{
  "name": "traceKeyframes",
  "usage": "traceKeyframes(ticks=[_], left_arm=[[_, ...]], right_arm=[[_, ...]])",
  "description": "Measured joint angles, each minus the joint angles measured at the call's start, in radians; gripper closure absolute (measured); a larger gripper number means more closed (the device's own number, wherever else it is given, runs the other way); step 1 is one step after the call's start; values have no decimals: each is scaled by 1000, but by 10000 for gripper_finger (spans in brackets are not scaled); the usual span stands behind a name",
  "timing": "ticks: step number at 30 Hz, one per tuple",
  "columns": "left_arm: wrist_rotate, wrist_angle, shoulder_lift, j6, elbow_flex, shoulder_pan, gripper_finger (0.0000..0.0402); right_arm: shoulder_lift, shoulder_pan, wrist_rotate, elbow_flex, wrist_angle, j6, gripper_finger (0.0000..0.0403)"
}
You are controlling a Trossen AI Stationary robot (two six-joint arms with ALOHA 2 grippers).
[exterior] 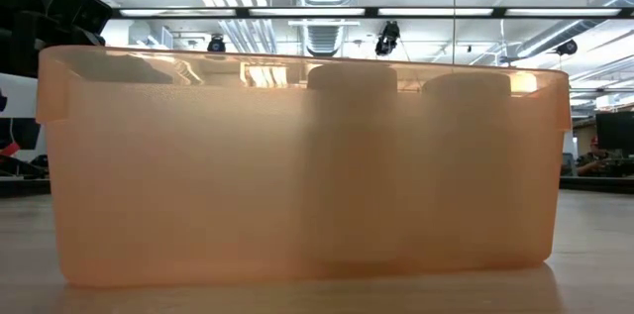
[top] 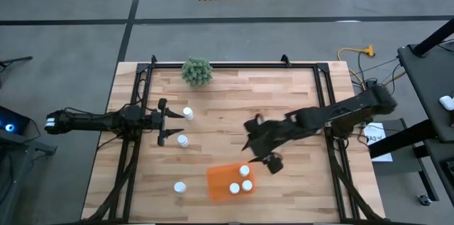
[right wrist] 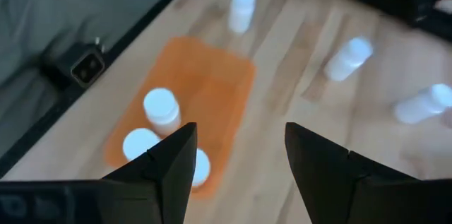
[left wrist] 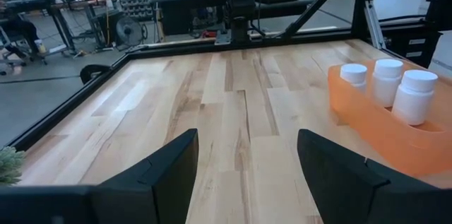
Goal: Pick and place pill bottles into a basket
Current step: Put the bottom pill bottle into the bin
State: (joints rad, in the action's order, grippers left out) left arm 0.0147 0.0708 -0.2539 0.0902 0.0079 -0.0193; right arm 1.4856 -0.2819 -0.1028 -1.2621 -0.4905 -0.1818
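The orange basket (top: 220,182) lies near the table's front edge, with three white pill bottles (top: 244,171) standing in it. They also show in the left wrist view (left wrist: 417,97) and the right wrist view (right wrist: 161,107). Three more bottles stand on the table: two (top: 188,113) (top: 183,140) just past my left gripper's fingertips, and one (top: 179,187) left of the basket. My left gripper (top: 164,121) is open and empty, pointing toward the table's right. My right gripper (top: 262,158) is open and empty, above the basket's far right corner.
A small green plant (top: 197,71) stands at the table's far edge. Black frame rails (top: 135,111) run along the table's left, right and far sides. In the low view the basket's wall (exterior: 198,165) fills the picture, with two bottles showing dimly through it.
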Motion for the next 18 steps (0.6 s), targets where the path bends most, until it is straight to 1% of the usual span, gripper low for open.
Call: traceKeyframes(ticks=[5, 8, 11, 14, 18], left_arm=[[0, 5, 1, 2, 0, 0, 177], [0, 56, 1, 2, 0, 0, 177], [0, 71, 1, 2, 0, 0, 177], [0, 81, 1, 1, 0, 0, 177], [0, 80, 1, 0, 0, 1, 177]], right_arm=[[-242, 30, 4, 242, 166, 25, 197], [-400, 58, 18, 386, 276, 41, 197], [-551, 93, 28, 519, 366, 47, 197], [-680, 127, 28, 624, 415, 45, 197], [-822, 173, 28, 726, 427, 53, 197]])
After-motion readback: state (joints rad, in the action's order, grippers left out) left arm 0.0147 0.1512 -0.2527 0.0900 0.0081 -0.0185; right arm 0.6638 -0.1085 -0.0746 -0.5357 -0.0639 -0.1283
